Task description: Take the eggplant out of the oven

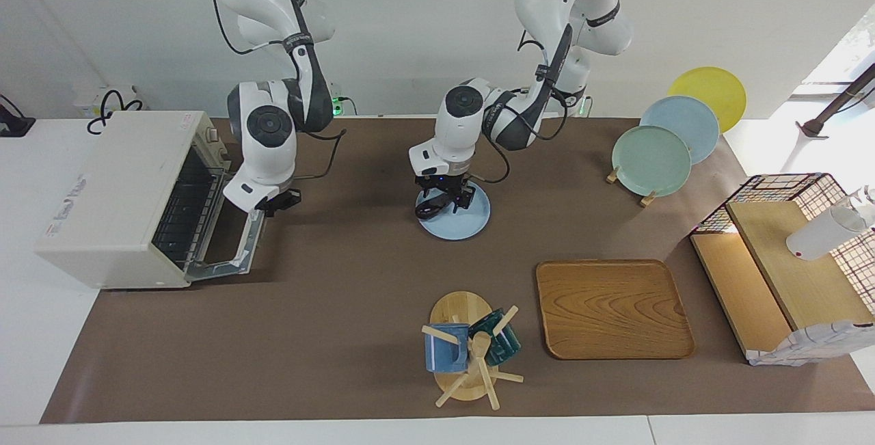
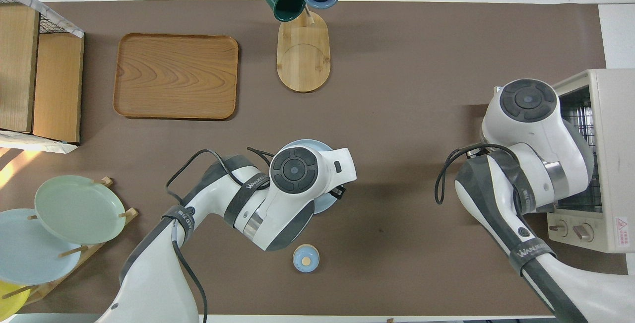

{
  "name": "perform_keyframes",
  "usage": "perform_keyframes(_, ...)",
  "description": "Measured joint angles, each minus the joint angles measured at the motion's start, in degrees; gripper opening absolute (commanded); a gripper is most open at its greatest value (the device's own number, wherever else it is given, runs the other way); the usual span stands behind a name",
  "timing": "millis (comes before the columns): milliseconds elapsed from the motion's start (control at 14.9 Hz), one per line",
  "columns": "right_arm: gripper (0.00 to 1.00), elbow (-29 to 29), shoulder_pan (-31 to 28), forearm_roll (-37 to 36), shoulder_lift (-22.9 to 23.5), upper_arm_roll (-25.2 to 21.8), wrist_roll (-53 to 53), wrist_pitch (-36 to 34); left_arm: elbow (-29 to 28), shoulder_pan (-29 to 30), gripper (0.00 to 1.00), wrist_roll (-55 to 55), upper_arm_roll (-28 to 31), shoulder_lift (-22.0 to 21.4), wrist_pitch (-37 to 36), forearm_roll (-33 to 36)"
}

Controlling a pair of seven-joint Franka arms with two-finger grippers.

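The off-white oven (image 1: 109,199) stands at the right arm's end of the table, its door (image 1: 229,253) folded down and its wire rack (image 1: 181,206) bare as far as I see. The dark eggplant (image 1: 428,211) is low over a light blue plate (image 1: 472,223) at mid-table, its free end over the plate's rim. My left gripper (image 1: 454,197) is still wide open at it. My right gripper (image 1: 280,202) hangs over the corner of the open door nearest the robots. In the overhead view the arms hide both grippers and the eggplant; the oven (image 2: 605,114) and the plate (image 2: 303,144) show.
A wooden tray (image 1: 612,308) and a mug tree (image 1: 472,356) with two mugs lie farther from the robots. A rack of plates (image 1: 649,161) and a wire-and-wood shelf (image 1: 786,260) stand at the left arm's end. A small blue knobbed lid (image 2: 305,258) lies nearer the robots than the plate.
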Motion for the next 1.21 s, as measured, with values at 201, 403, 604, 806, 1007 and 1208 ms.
perform_keyframes(201,0.00,3.04,-2.99,0.10,-3.51,-0.32,-5.54,-5.21,0.00,0.01,0.42,0.08,0.07,0.00,0.00,-0.01)
perform_keyframes(403,0.05,4.00,-7.24,-0.33,-6.55,-1.57,-9.31,-6.28,0.00,0.06,0.14,0.13,0.18,0.00,0.00,-0.03)
perform_keyframes(604,0.25,4.46,-8.81,-0.89,-7.15,-2.28,-10.78,-6.48,0.03,0.22,0.00,0.14,0.30,-0.02,0.00,-0.21)
perform_keyframes(806,0.40,4.83,-8.78,0.99,-9.07,-2.13,-11.41,-8.88,0.10,1.47,0.00,0.14,0.48,-0.06,-0.09,-1.04)
perform_keyframes(1007,0.43,7.69,-8.16,7.78,-13.49,-1.38,-11.98,-14.57,0.86,4.28,0.00,0.18,0.65,-0.55,-0.84,-2.19)
perform_keyframes(1208,0.71,12.36,-8.19,13.55,-15.30,-1.12,-11.99,-20.91,4.54,8.71,0.00,0.20,0.85,-1.48,-5.83,-2.48)
